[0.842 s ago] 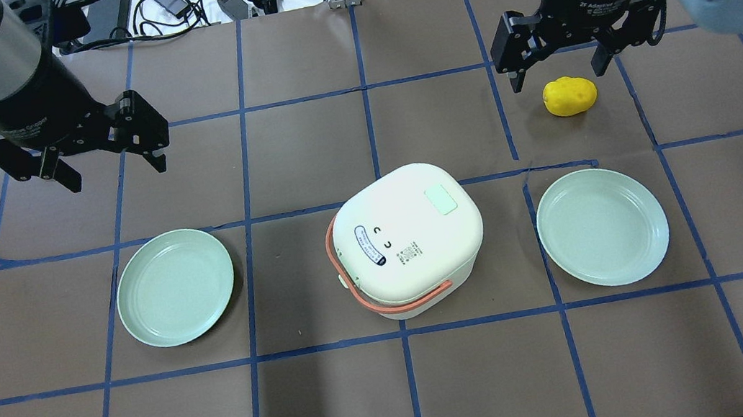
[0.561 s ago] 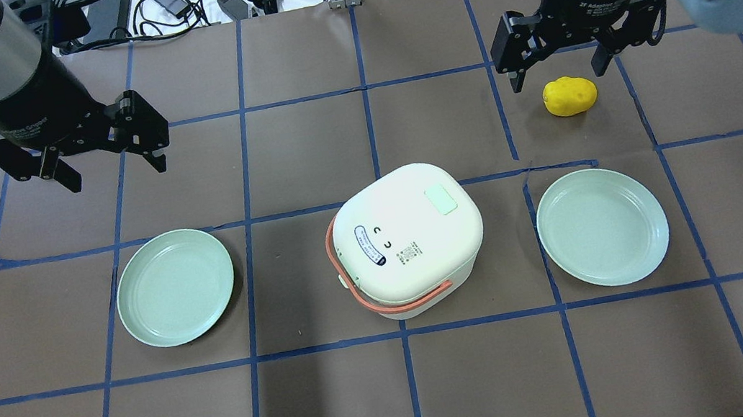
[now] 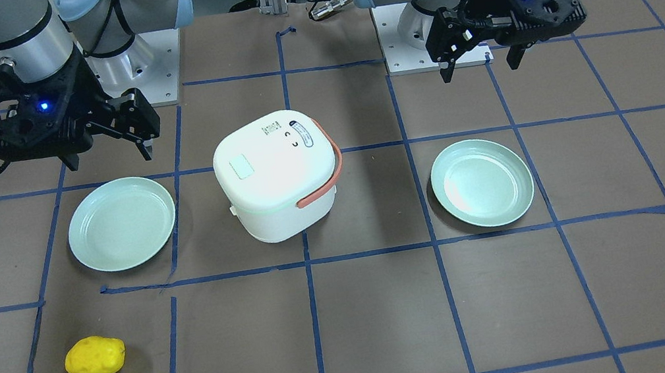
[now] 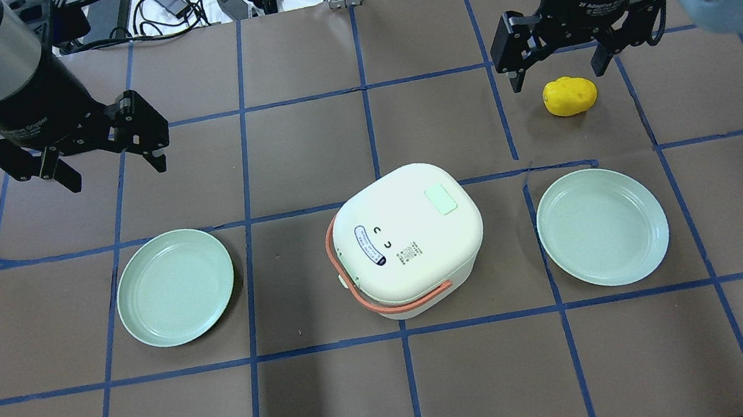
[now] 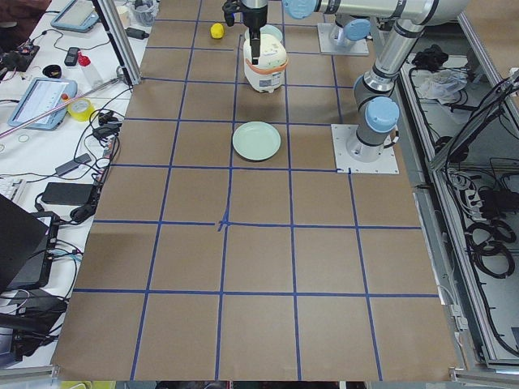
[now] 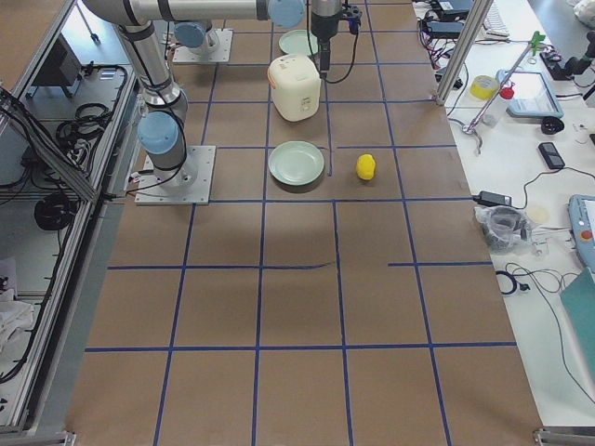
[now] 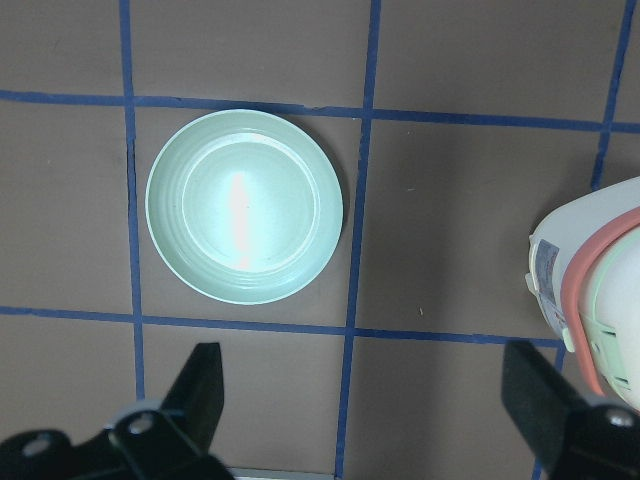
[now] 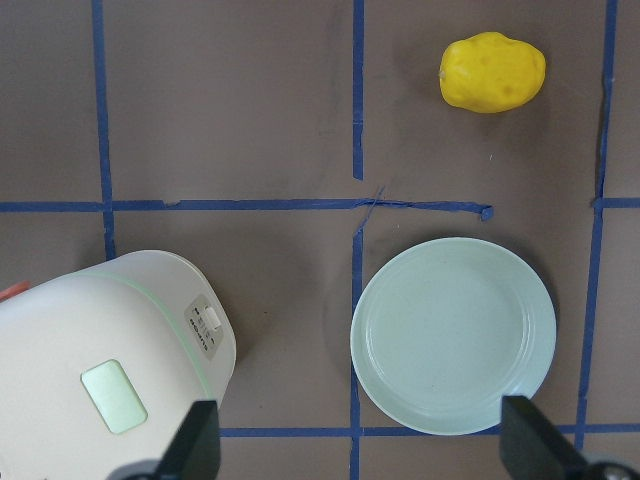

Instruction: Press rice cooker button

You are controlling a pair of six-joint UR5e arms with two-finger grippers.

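Note:
The white rice cooker (image 4: 408, 239) with an orange handle stands mid-table, lid shut. A pale green rectangular button (image 4: 441, 200) sits on its lid and shows in the front view (image 3: 241, 166) and the right wrist view (image 8: 113, 396). A small latch (image 8: 208, 325) is on its front wall. My left gripper (image 4: 117, 171) is open and empty, hovering back-left of the cooker. My right gripper (image 4: 558, 75) is open and empty, hovering back-right, above a yellow potato (image 4: 570, 95).
One pale green plate (image 4: 175, 287) lies left of the cooker and another (image 4: 602, 227) lies right of it. Cables and tools lie beyond the table's far edge (image 4: 182, 2). Blue tape lines grid the brown table top.

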